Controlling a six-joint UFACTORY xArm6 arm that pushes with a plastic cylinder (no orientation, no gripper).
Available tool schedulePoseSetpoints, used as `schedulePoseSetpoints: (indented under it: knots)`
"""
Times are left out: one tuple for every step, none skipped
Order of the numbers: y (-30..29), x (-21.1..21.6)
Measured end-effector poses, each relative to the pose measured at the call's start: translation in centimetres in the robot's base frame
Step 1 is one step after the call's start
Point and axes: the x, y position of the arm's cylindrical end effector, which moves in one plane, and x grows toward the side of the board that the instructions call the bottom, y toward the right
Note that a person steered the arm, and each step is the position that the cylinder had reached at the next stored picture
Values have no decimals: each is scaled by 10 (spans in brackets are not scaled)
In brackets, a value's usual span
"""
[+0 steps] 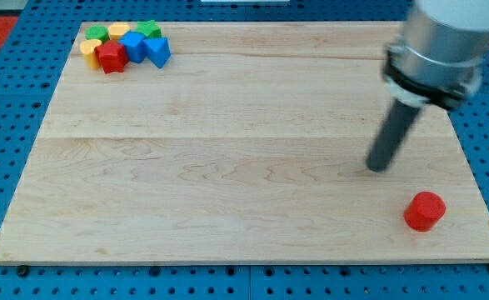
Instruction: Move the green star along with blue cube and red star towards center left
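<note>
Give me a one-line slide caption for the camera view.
My tip sits at the view's right, near a lone red block, far from the cluster with the green star, blue cube and red star at top left.

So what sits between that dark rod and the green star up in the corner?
Nothing: in the camera view only bare board separates my tip from the green star.

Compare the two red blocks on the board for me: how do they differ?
The red star-shaped block sits in the tight cluster at the view's top left, touching neighbours such as the blue cube; the red rounded block stands alone near the view's bottom right. The star has notched points; the other looks like a smooth cylinder. My tip is near the rounded block, far from the star. Both are red and rest on the wooden board.
</note>
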Motion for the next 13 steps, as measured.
schedulePoseSetpoints:
  knots:
    - [-56, -82]
    - [-117, -158]
    - [-195, -221]
    - [-212, -233]
    - [-217, -232]
    - [-237, -229]
    - [-242, -229]
    - [-243, -223]
    - [-246, -219]
    - [-247, -249]
    - [-284, -282]
    - [-277, -253]
    - [-297, -235]
